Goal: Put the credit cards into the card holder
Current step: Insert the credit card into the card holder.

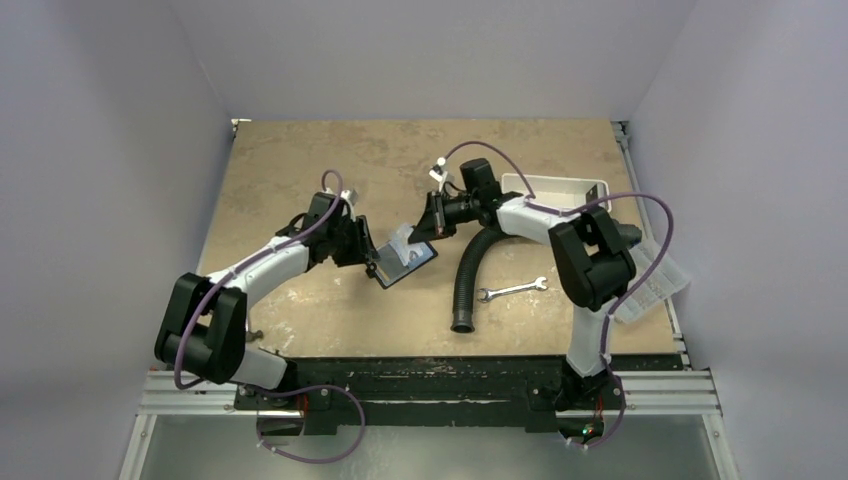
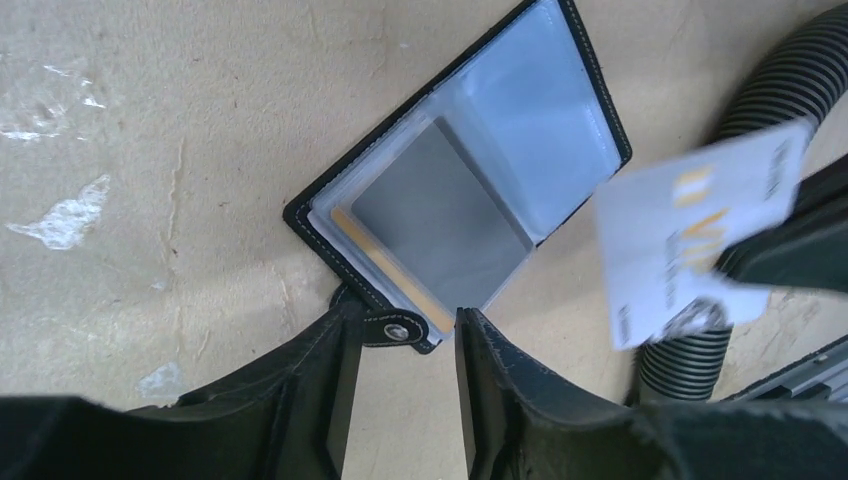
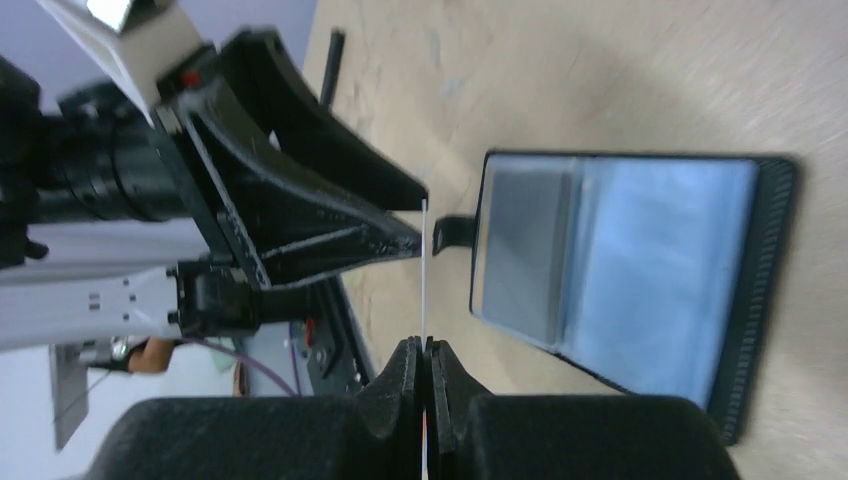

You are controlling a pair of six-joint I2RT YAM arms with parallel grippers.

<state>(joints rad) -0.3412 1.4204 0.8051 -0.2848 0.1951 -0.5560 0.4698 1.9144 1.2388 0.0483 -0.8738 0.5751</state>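
**A white card (image 1: 400,240) held over the open card holder (image 1: 408,265)**

Top view: the card holder is laid open on the table (image 1: 300,160), just left of centre, with its long axis running lower left to upper right. The left gripper (image 1: 368,258) is set at its lower-left end. The right gripper (image 1: 425,228) is reached in from the upper right.

Left wrist view: a grey card (image 2: 440,225) is seen inside a clear pocket, with a yellowish card (image 2: 385,265) edging out beneath it — two are judged stowed. The left jaws are parted to a middling gap around the holder's stud tab (image 2: 395,328), which is not visibly clamped. The white card is blurred at the right of the frame, off the holder.

Right wrist view: the right jaws are pressed together on the white card, seen edge-on as a thin upright line — its insertion into the empty sleeve is judged to remain.
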